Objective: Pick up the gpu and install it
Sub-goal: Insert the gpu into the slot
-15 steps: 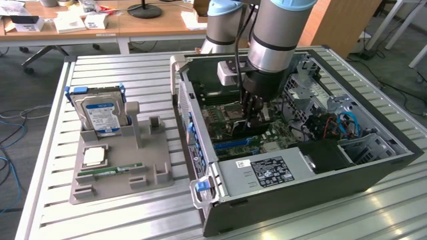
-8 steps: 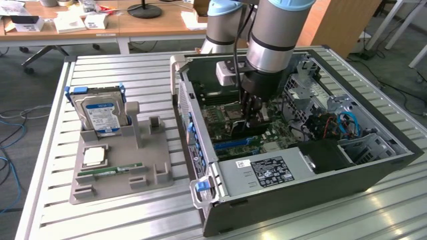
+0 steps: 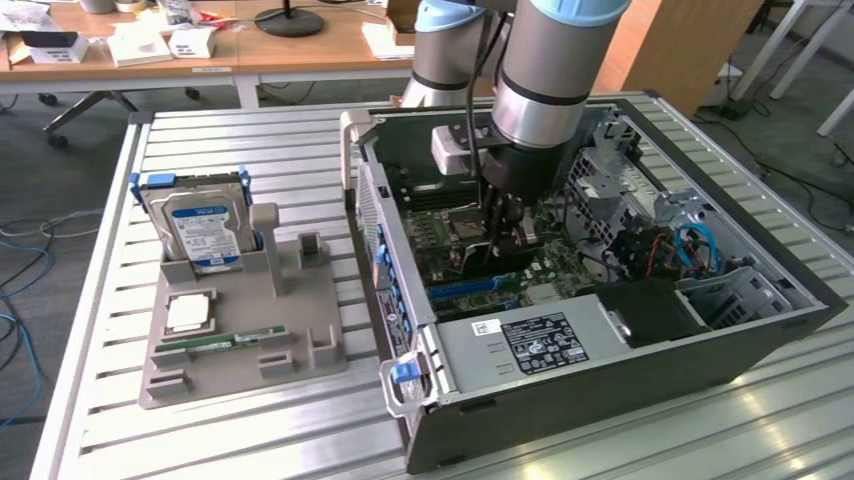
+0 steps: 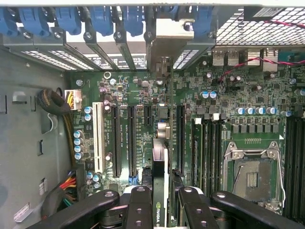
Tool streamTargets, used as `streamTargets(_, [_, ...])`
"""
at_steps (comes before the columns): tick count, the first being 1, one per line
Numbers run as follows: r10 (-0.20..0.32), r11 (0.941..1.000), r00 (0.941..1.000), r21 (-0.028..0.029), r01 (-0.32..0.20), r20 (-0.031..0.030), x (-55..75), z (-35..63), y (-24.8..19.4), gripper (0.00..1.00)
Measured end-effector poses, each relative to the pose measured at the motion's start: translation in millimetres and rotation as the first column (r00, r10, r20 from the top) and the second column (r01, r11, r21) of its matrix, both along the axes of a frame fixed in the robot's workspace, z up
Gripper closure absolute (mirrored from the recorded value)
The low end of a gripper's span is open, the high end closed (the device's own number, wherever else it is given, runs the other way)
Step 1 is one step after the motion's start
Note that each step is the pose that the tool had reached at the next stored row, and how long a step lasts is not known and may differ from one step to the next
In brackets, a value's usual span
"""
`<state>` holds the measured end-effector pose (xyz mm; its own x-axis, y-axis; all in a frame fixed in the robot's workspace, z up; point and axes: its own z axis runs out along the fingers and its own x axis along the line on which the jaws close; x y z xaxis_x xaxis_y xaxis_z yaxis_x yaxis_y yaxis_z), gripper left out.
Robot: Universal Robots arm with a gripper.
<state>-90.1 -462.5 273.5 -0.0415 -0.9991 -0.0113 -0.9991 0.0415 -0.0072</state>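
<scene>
One gripper (image 3: 505, 228) reaches down into the open computer case (image 3: 627, 365), its fingers clamped on the gpu (image 4: 160, 179) (held edge-on, directly beneath the tool). The card's long axis runs parallel to the black expansion slots (image 4: 180, 138) on the motherboard (image 4: 214, 109), with the bracket end toward the case wall on the exterior view's left.

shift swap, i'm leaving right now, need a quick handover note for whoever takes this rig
Gripper: shut on the gpu, reaching down inside the open computer case.
Gpu: held edge-on over the motherboard, its metal bracket at the rear slot openings.
Hard drive and memory stick sit on the gray parts holder.
Done: gpu picked up and brought into the case.
Left: cannot tell whether it is seated in a slot; not yet released.
</scene>
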Motion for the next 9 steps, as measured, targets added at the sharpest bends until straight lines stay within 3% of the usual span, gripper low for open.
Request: streamTargets(9, [0.0, 1.0, 1.0, 0.0001, 0.0, 0.0, -0.2, -1.4, 0.1, 0.74])
